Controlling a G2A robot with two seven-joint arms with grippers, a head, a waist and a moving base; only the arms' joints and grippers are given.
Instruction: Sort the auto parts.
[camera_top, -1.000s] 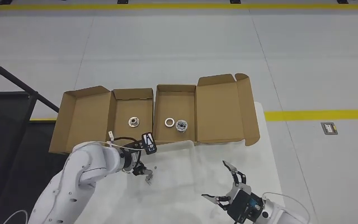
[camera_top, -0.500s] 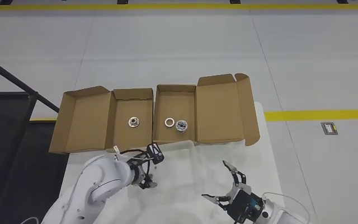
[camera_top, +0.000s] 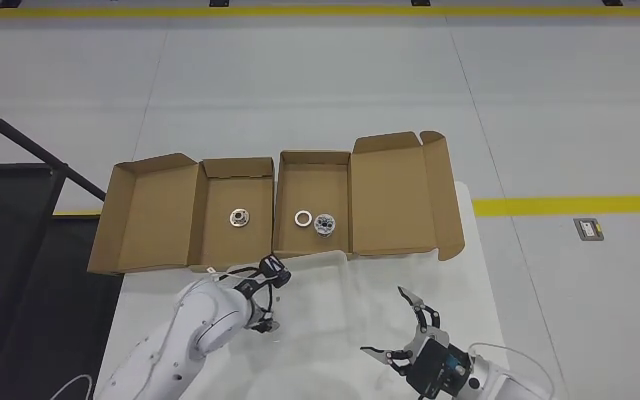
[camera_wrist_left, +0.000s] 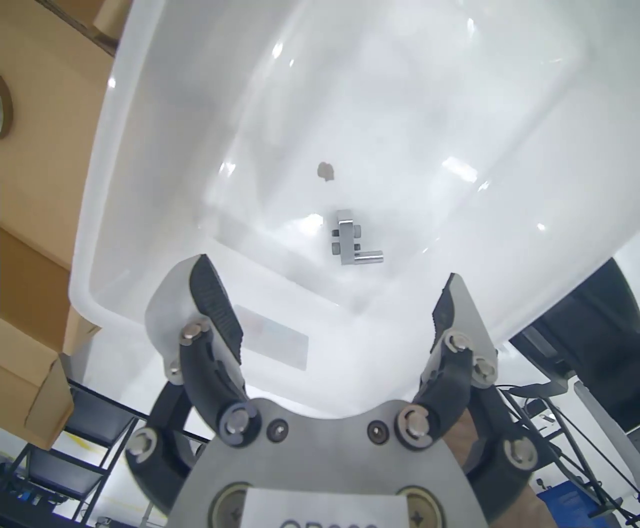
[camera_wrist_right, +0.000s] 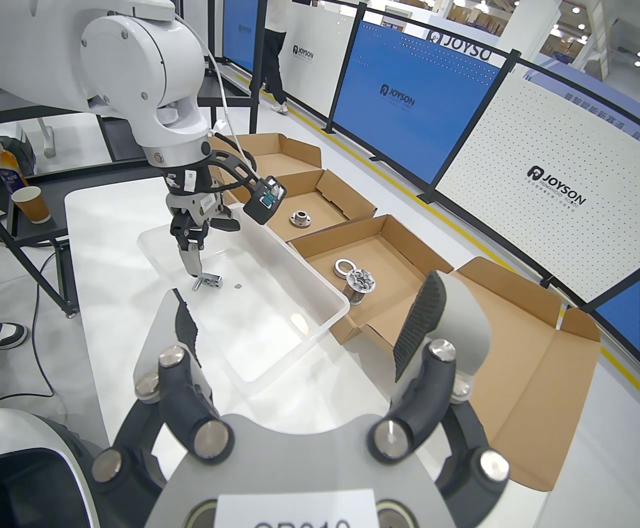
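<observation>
A small L-shaped metal bracket (camera_wrist_left: 350, 245) lies on the floor of the clear white bin (camera_top: 310, 258), with a tiny dark speck (camera_wrist_left: 326, 171) beyond it. My left gripper (camera_wrist_left: 330, 300) hangs open over the bin, well above the bracket (camera_wrist_right: 207, 283). My right gripper (camera_wrist_right: 305, 325) is open and holds nothing; it hovers off the bin's right end near the table's front (camera_top: 405, 335). The left cardboard box (camera_top: 235, 195) holds a flanged hub (camera_top: 238, 217). The right box (camera_top: 312, 190) holds a ring (camera_top: 302, 216) and a toothed part (camera_top: 324, 224).
Both boxes stand behind the bin with their flaps (camera_top: 395, 195) folded outward. The bin's wall (camera_wrist_left: 115, 200) rises below the left gripper. A paper cup (camera_wrist_right: 29, 202) sits on a black side table to the left of the white table.
The left arm has swung right and toward the near edge, with its gripper staying over the bin's left part. The right arm has not moved.
</observation>
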